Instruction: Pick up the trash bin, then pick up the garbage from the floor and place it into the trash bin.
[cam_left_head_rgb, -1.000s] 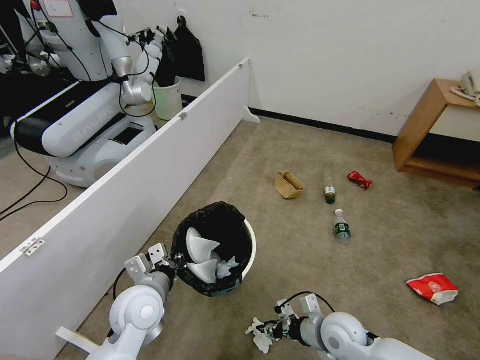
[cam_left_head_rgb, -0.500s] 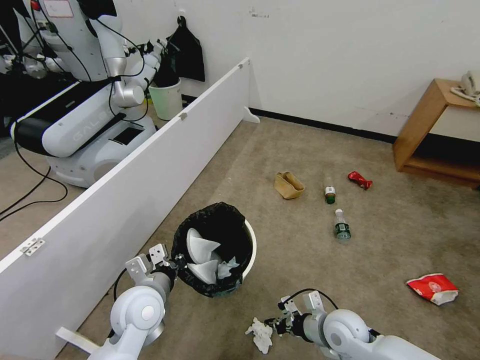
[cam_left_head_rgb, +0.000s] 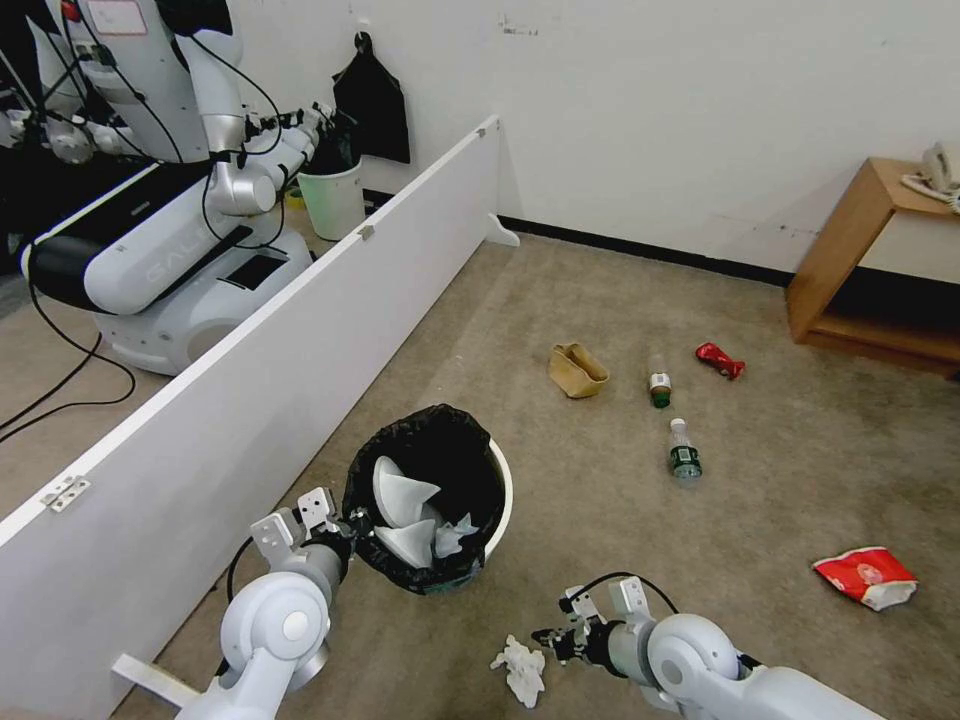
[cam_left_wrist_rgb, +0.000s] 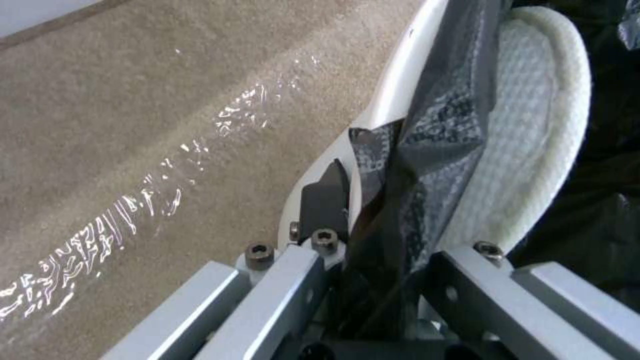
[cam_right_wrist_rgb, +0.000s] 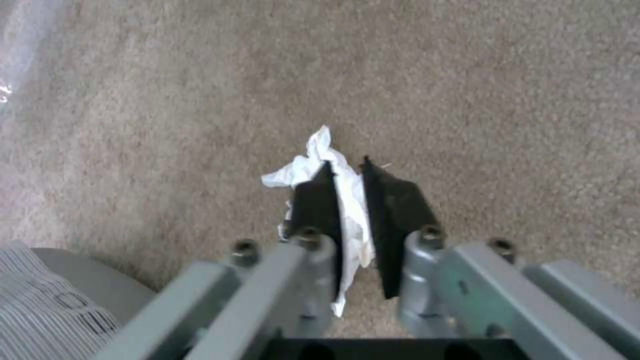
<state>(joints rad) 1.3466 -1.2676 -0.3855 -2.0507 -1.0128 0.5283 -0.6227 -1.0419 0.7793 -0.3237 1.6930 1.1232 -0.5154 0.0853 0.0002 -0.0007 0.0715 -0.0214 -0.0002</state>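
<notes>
Two arms low in the head view. Lower left: left pincer (cam_left_head_rgb: 352, 522) clamped on the near rim of the round white plastic trash bin with its crinkly black bag (cam_left_head_rgb: 500, 478); in the left wrist view, black fingers (cam_left_wrist_rgb: 325, 200) closed tight on white rim and bag fold (cam_left_wrist_rgb: 393, 95), one outside the wall, the other hidden inside behind the liner. Inside the bin, two white slippers (cam_left_head_rgb: 400, 492), seen close as a white woven slipper (cam_left_wrist_rgb: 533, 130) against the liner, plus a bit of pale tissue beside them. Bottom centre of the head view: right pincer (cam_left_head_rgb: 547, 637) just beside the crumpled white tissue (cam_left_head_rgb: 520, 668) on the tan carpet floor (cam_left_head_rgb: 600, 520). In the right wrist view, right pincer (cam_right_wrist_rgb: 347, 175) slightly parted, a narrow gap between black fingers (cam_right_wrist_rgb: 313, 200), crumpled tissue (cam_right_wrist_rgb: 319, 155) showing through the gap and past the tips; cannot tell whether touching or above it, nothing gripped. Mid-frame on the carpet: tan paper bag (cam_left_head_rgb: 576, 369), two green-labelled clear bottles (cam_left_head_rgb: 684, 450) (cam_left_head_rgb: 659, 384) lying near each other, crushed red wrapper (cam_left_head_rgb: 719, 359) further right. Lower right: red-white snack packet (cam_left_head_rgb: 865, 577), well apart from the rest. Left half of the frame: long white partition board (cam_left_head_rgb: 300, 330) running diagonally.
</notes>
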